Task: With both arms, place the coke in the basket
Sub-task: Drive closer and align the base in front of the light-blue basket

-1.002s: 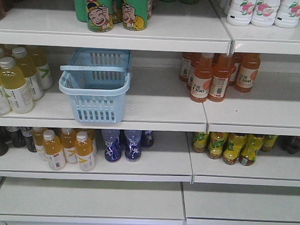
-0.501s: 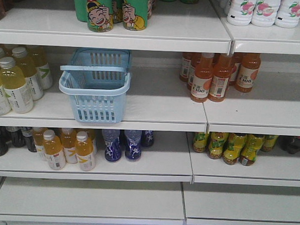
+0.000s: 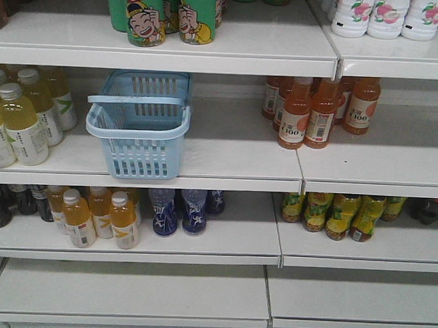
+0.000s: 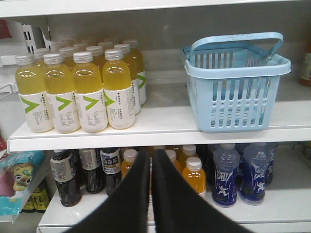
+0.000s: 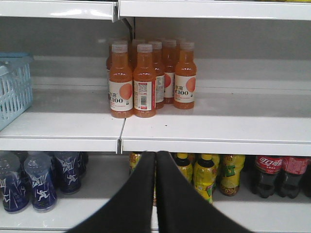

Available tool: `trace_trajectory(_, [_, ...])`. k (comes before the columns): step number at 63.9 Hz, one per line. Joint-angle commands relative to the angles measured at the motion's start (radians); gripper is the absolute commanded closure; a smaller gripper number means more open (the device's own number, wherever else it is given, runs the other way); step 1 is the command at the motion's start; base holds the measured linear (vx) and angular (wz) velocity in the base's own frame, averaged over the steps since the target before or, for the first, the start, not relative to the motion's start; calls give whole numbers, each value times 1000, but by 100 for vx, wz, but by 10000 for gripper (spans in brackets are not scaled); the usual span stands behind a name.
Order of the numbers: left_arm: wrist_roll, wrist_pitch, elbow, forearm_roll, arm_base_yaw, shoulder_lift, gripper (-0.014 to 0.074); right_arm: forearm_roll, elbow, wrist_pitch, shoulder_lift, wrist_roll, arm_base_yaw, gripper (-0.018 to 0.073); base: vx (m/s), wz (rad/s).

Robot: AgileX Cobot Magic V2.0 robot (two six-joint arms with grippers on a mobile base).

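Well right of the right claw (image 5: 155, 160), tips together: coke (image 5: 268, 171), perhaps two bottles.

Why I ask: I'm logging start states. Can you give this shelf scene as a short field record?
basket: light blue, middle shelf, upright, nothing visible inside
coke: one shelf below, far right in the right wrist view, untouched
left gripper: shut, holding nothing
right gripper: shut, holding nothing, left of the coke
neighbours: yellow bottles left of basket; orange bottles to its right
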State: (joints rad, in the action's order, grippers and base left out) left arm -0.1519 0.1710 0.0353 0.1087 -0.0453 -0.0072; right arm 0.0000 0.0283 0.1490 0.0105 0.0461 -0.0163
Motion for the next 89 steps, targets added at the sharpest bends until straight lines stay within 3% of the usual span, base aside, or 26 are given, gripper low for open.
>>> trace_trajectory(1, [11, -96, -33, 18, 7, -18, 603, 0, 6, -76, 13, 9, -2, 561, 0, 0])
trace_trajectory(26, [-10, -161, -33, 15, 7, -18, 603, 0, 6, -74, 13, 9, -2, 561, 0, 0])
trace_trajectory(43, [-184, -323, -45, -13, 7, -18, 604, 0, 6, -74, 13, 9, -2, 561, 0, 0])
trace_trajectory(50, [-250, -264, -93, -10, 7, -18, 604, 0, 6, -74, 13, 9, -2, 561, 0, 0])
trace_trajectory(62, [-245, -105, -224, -9, 7, 20, 604, 0, 6, -74, 13, 9, -2, 561, 0, 0])
trace_trajectory(75, [-239, 108, -382, -9, 7, 191, 604, 0, 6, -74, 13, 9, -2, 561, 0, 0])
trace_trajectory(82, [-240, 137, -447, -19, 7, 306, 604, 0, 6, -74, 13, 9, -2, 561, 0, 0])
trace_trajectory(89, [-240, 104, -477, -91, 7, 406, 604, 0, 6, -76, 13, 9, -2, 561, 0, 0])
